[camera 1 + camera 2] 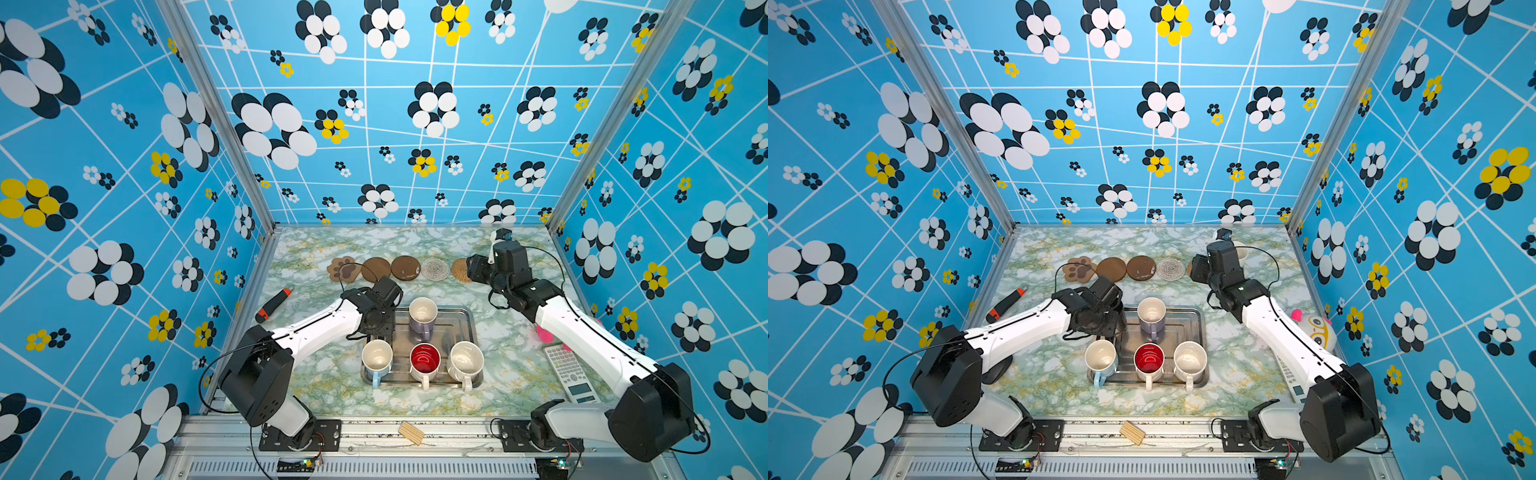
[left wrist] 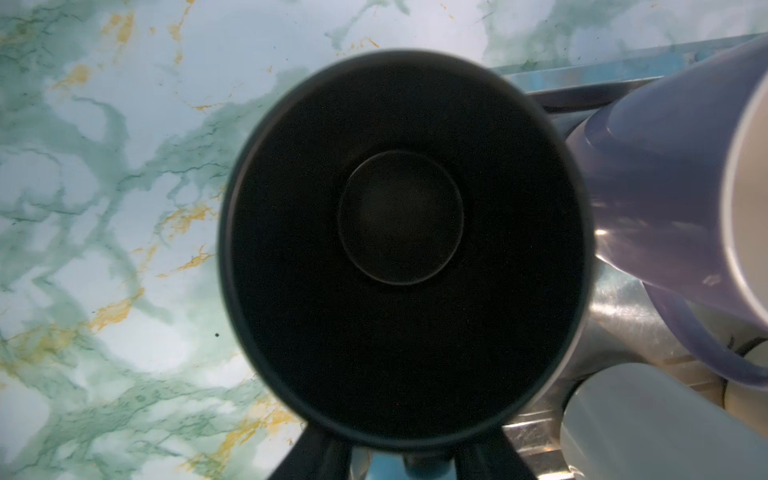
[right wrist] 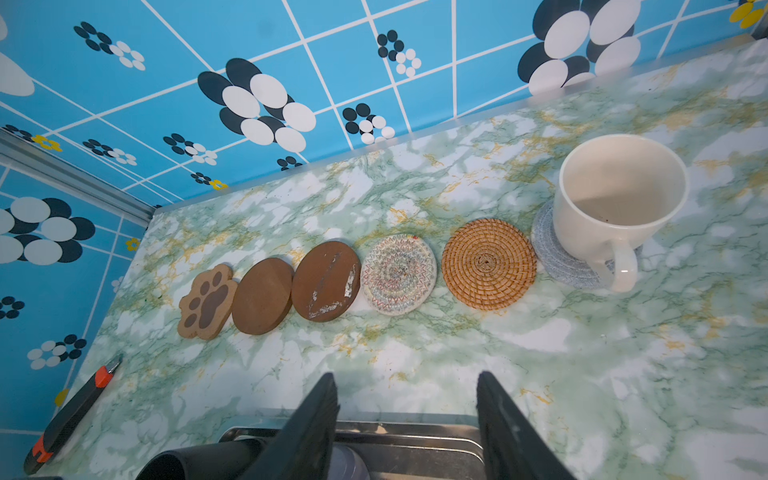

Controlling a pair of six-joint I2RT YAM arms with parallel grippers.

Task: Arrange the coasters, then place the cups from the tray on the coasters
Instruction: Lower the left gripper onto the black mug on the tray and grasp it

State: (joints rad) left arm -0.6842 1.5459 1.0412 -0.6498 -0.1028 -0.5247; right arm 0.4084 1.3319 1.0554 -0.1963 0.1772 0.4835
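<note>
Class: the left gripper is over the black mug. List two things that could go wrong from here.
1. The black mug stands close beside the lavender mug, so lifting it could knock that one.
2. The paw coaster and the brown disc next to it lie edge to edge, so mugs set there may bump.

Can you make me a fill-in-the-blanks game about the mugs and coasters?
The cream mug stands on the ___ spiral coaster. The brown coaster farthest from that mug is shaped like a ___. In the tray, the white mug is ___ inside.
Missing words: grey, paw, red.
</note>
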